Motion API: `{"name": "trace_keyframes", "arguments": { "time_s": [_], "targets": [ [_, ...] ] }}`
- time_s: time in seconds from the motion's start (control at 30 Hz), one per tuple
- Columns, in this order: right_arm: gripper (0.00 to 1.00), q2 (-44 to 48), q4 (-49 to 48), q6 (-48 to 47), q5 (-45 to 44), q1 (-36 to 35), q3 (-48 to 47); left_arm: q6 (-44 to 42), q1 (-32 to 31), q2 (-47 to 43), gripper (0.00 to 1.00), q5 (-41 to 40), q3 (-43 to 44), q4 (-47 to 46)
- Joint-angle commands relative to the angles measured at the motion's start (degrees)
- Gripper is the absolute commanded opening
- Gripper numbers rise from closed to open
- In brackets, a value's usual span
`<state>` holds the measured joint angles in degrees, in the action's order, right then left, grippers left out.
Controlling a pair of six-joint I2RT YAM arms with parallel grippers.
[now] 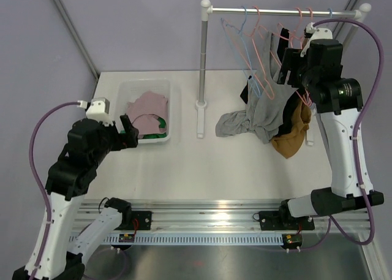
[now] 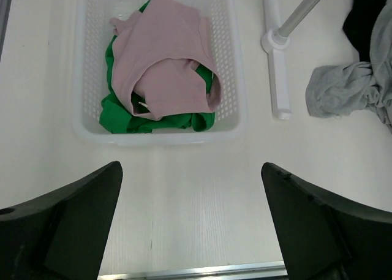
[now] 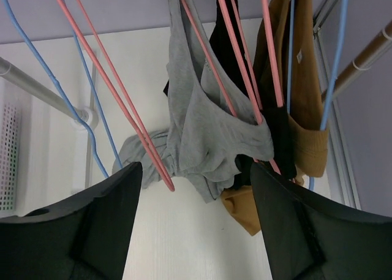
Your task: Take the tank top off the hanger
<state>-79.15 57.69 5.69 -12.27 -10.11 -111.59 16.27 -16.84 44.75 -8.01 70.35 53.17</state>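
A grey tank top (image 1: 263,111) hangs from a pink hanger (image 1: 264,78) on the rack, its lower part bunched on the table. In the right wrist view the grey top (image 3: 208,127) drapes over the pink hanger (image 3: 242,90), beside a black garment (image 3: 228,50) and a brown one (image 3: 303,139). My right gripper (image 1: 286,65) is raised next to the hanging clothes, open and empty (image 3: 196,170), above the grey top. My left gripper (image 1: 130,132) is open and empty (image 2: 191,170), high over the table just in front of the basket.
A white basket (image 1: 174,111) at the left holds a pink garment (image 2: 165,59) over a green one (image 2: 122,117). The rack's pole (image 1: 202,59) and foot (image 2: 278,78) stand mid-table. Empty blue and pink hangers (image 3: 92,78) hang left of the grey top.
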Motion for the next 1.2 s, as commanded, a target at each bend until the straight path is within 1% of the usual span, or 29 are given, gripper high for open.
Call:
{"name": "trace_keyframes", "arguments": {
  "time_s": [0.0,0.03,0.1,0.13,0.17,0.2,0.3,0.43,0.53,0.8,1.0,1.07,1.17],
  "targets": [
    [0.78,-3.1,-4.4,-3.7,2.3,1.1,-4.6,-2.5,0.0,-4.7,0.99,4.4,-6.6,-3.8],
    [0.71,-4.0,-4.5,-4.3,2.3,1.4,-5.4,-2.8,-0.1,-6.2,0.99,4.7,-9.8,-5.3],
    [0.69,-6.4,-4.4,-5.3,2.3,2.1,-7.4,-2.7,-0.8,-9.1,0.99,3.7,-12.6,-6.8],
    [0.64,-7.1,-4.4,-5.3,2.4,2.3,-7.9,-2.3,-1.6,-9.7,0.99,3.8,-13.3,-7.3],
    [0.63,-8.5,-4.4,-5.7,2.9,2.5,-8.9,-2.3,-1.7,-9.9,0.99,4.1,-14.0,-7.8],
    [0.63,-9.1,-4.7,-7.6,3.4,2.5,-9.2,-2.1,-1.8,-10.3,0.99,4.2,-14.4,-8.2],
    [0.62,-11.2,-5.3,-8.9,4.3,2.8,-10.3,-1.8,-1.8,-11.4,0.99,4.1,-15.9,-9.2],
    [0.62,-15.0,-5.1,-10.3,3.6,3.2,-14.2,-1.4,-2.2,-13.5,0.99,5.7,-18.7,-11.8],
    [0.62,-16.9,-5.0,-11.6,2.8,3.3,-15.9,-1.2,-2.9,-14.1,0.99,5.5,-18.9,-11.6],
    [0.61,-19.8,-5.7,-12.5,3.7,5.2,-15.9,-0.7,-5.0,-13.3,0.99,5.3,-20.0,-11.9],
    [0.61,-20.5,-5.8,-12.4,6.1,5.9,-16.0,-0.6,-5.7,-12.8,0.99,5.1,-20.1,-11.9],
    [0.59,-21.0,-5.9,-12.7,7.5,6.2,-16.0,-0.6,-5.9,-12.8,0.99,5.2,-20.1,-11.9],
    [0.61,-20.9,-6.4,-12.7,7.4,6.6,-15.9,-0.5,-6.2,-12.7,0.99,5.2,-20.2,-11.8]
  ]
}}
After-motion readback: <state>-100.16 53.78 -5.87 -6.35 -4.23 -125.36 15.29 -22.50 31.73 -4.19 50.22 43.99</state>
